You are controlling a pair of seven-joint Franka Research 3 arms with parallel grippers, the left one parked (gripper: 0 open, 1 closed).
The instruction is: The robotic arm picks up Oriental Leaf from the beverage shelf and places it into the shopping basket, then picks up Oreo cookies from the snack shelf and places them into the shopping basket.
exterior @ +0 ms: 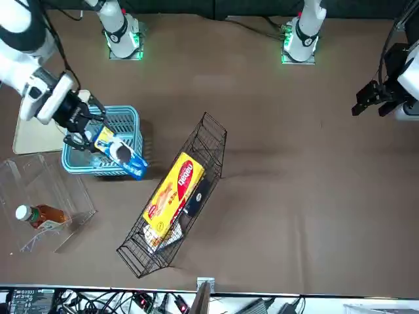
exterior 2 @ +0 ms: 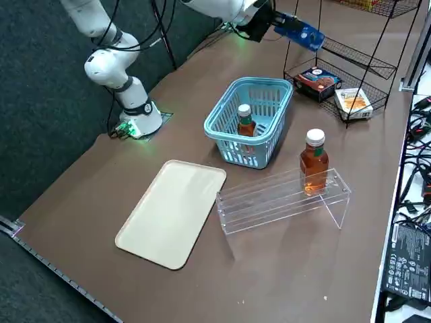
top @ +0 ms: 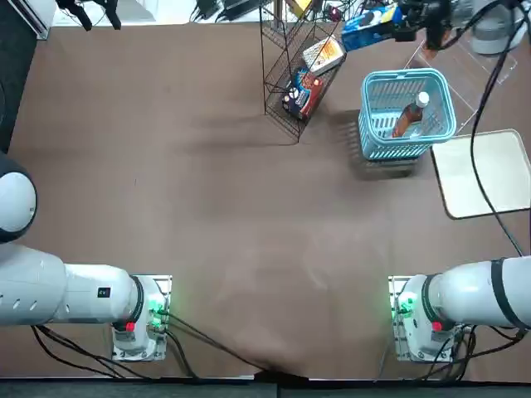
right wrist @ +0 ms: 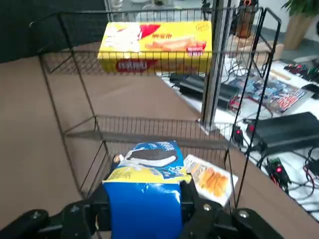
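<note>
My right gripper (top: 397,23) is shut on the bright blue Oreo cookies pack (top: 369,29), which it holds in the air beside the black wire snack shelf (top: 294,66), just beyond the light-blue shopping basket (top: 365,91). The wrist view shows the Oreo pack (right wrist: 149,174) clamped between both fingers, with the snack shelf (right wrist: 149,129) behind it. An Oriental Leaf bottle (top: 411,116) leans inside the basket (exterior 2: 222,131). A second tea bottle (exterior 2: 314,161) stands on the clear beverage shelf (exterior 2: 283,198). From the front, the Oreo pack (exterior: 118,154) hangs over the basket (exterior: 127,111).
The wire rack holds a yellow biscuit box (exterior: 175,190) on top, with a dark blue-and-red pack (top: 303,89) and a white-and-orange box (top: 325,56) lower down. A beige tray (top: 485,174) lies on the near side of the basket.
</note>
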